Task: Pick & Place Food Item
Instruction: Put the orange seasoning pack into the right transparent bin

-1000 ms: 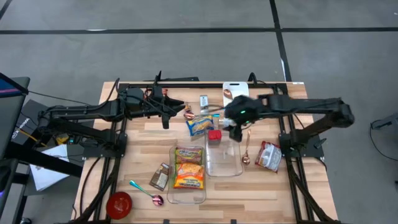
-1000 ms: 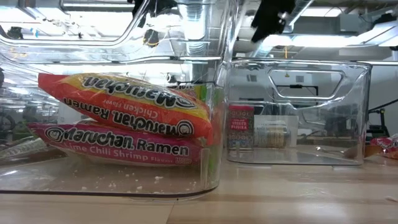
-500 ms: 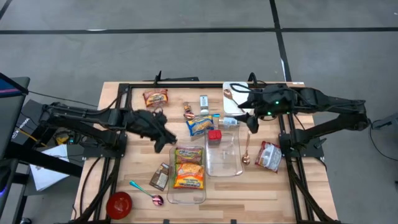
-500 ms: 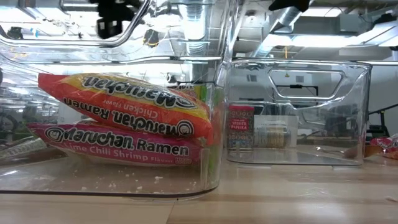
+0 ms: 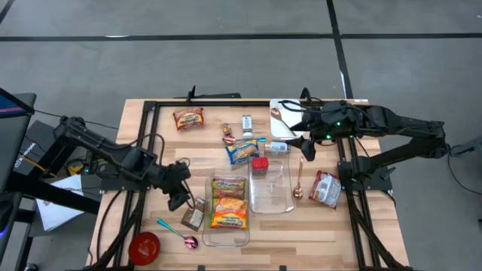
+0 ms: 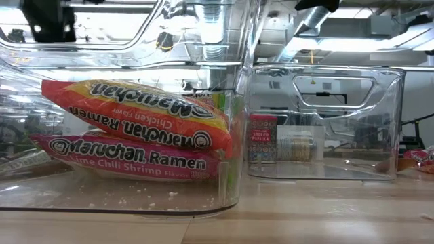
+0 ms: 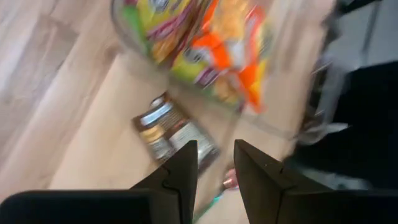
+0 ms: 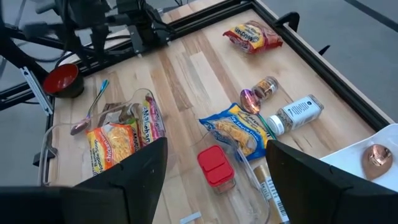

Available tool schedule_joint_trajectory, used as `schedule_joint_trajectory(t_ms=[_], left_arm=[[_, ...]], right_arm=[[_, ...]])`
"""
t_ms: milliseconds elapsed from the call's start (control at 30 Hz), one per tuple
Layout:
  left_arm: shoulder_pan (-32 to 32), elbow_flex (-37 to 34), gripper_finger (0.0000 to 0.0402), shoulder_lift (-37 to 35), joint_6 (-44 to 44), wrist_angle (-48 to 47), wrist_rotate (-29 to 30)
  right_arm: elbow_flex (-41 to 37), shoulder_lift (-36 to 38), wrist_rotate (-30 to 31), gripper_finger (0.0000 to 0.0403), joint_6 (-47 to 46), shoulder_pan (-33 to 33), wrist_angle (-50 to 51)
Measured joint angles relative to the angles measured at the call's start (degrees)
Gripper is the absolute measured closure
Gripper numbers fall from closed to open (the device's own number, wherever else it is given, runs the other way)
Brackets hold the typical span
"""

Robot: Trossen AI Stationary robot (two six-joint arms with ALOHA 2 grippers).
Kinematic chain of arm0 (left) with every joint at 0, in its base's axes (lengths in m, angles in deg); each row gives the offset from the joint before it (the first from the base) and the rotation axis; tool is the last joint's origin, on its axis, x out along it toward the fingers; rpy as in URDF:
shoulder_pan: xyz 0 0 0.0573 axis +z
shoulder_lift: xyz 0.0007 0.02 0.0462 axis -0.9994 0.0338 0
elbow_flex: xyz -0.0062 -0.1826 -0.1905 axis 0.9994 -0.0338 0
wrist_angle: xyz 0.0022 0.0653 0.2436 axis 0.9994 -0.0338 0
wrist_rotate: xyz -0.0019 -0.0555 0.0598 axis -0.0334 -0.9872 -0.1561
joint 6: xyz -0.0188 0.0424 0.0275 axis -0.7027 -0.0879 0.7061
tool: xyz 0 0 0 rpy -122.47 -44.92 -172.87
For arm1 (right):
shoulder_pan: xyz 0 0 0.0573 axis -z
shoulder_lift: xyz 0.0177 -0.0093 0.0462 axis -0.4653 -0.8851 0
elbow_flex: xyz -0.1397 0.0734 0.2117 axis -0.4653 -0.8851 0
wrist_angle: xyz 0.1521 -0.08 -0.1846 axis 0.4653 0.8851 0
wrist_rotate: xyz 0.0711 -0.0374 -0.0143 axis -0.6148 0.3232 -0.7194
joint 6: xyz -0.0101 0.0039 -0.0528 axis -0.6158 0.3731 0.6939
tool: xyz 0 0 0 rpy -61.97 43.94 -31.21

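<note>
- left gripper (image 5: 178, 197) has moved down-left since earlier, now above brown packet (image 5: 193, 214)
- fingers narrowly apart, empty
- right gripper (image 5: 307, 148) spread wide, empty

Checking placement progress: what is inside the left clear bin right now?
Three Maruchan ramen packs, two of them stacked, lie in the left clear bin, with crumbs on its floor. Anything beneath the lower pack is hidden.

We are looking at what seems to be a robotics lab or test workshop rather than a home kitchen. The wooden table (image 5: 166, 147) sits in a black metal frame (image 5: 144, 113) on a bare grey concrete floor (image 5: 226, 60), with cables (image 5: 90, 120) trailing off one side. Through the clear bins (image 6: 319, 122) we can make out, though only dimly, ceiling ducts (image 6: 305, 20) and strip lighting (image 6: 380, 44).
</note>
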Motion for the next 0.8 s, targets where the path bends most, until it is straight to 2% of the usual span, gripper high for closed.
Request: schedule_joint_trajectory(t_ms=[133,500,800], left_arm=[[-1.07,-4.51,0.0302,0.02,6.40,0.68,1.42],[3.77,-19.40,0.0301,0.07,21.67,20.77,-1.04],[10.02,-23.98,0.0247,0.08,31.98,28.22,-9.58]], right_arm=[[0.00,0.00,-0.01,0.0137,0.11,0.00,0.00],[0.00,0.06,-0.08,0.0137,-0.50,0.00,-0.05],[-0.02,-0.04,-0.08,0.0137,-0.52,0.00,-0.07]])
